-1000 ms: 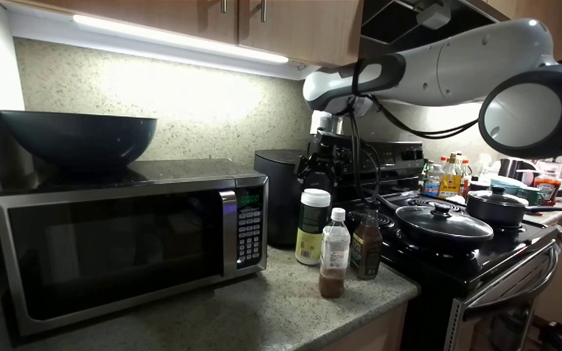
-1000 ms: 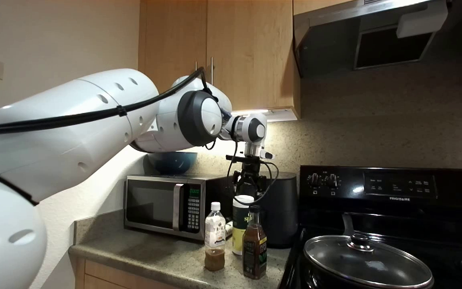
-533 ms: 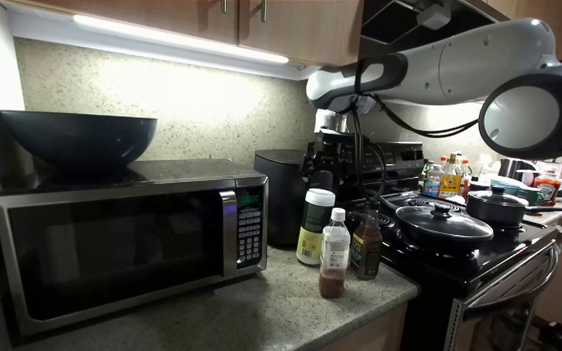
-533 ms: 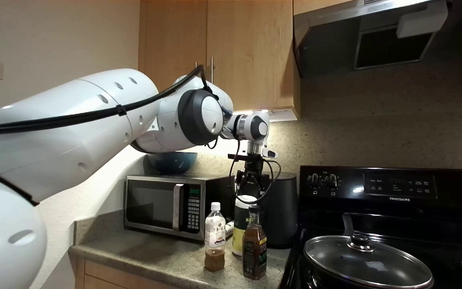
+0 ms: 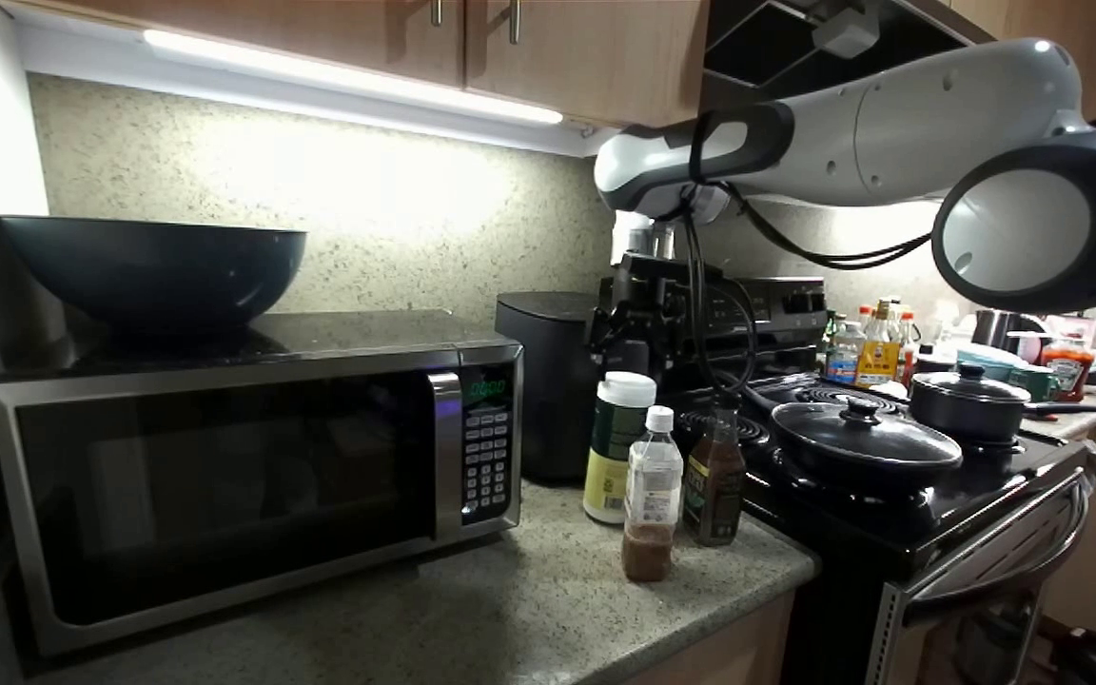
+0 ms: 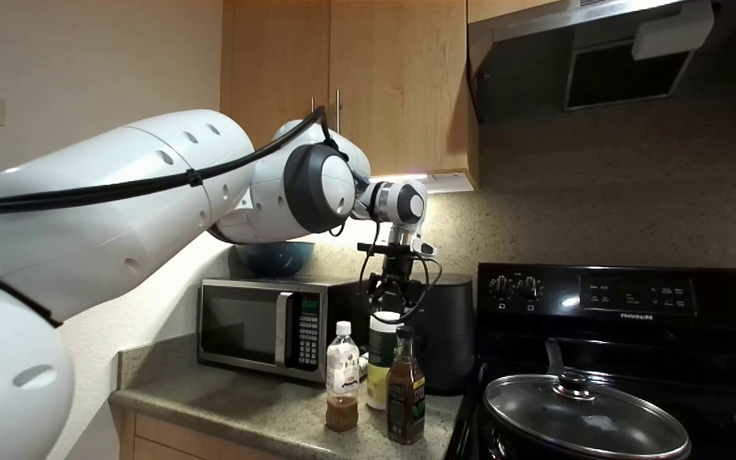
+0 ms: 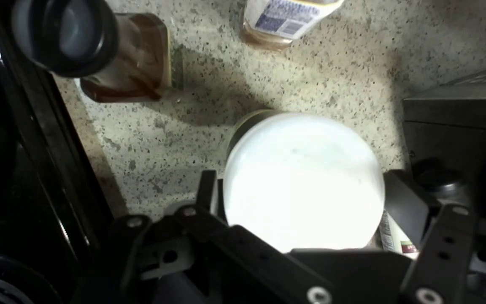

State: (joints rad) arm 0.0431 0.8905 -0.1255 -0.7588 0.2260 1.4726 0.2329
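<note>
The robot's gripper (image 7: 304,190) is right over a round tub (image 5: 607,461), pointing down at it. Its fingers (image 7: 407,207) are spread wide apart, and it has hold of nothing. In the wrist view the tub's white lid (image 7: 302,181) sits between them, one finger on each side, and it fills nearly all the gap. I cannot tell if the fingers touch the lid. The tub is dark green higher up and yellow lower down, and it stands on the speckled counter (image 5: 538,609).

Near the tub there is a clear bottle (image 5: 651,495) with a white cap and some brown stuff at the bottom. There is also a brown sauce bottle (image 6: 406,396) with a black cap. Farther back than the tub is a tall black box (image 6: 451,332) with rounded sides; I cannot tell what it is.

A big microwave (image 5: 225,495) sits on the same counter, and a big dark bowl (image 5: 144,271) sits on top of it. Next to the counter is the black stove (image 6: 636,300), with a covered pan (image 5: 857,452) and a small pot (image 5: 967,409) on it. The white robot arm (image 6: 170,160) hangs over the counter, near the wooden cupboards (image 6: 400,83).
</note>
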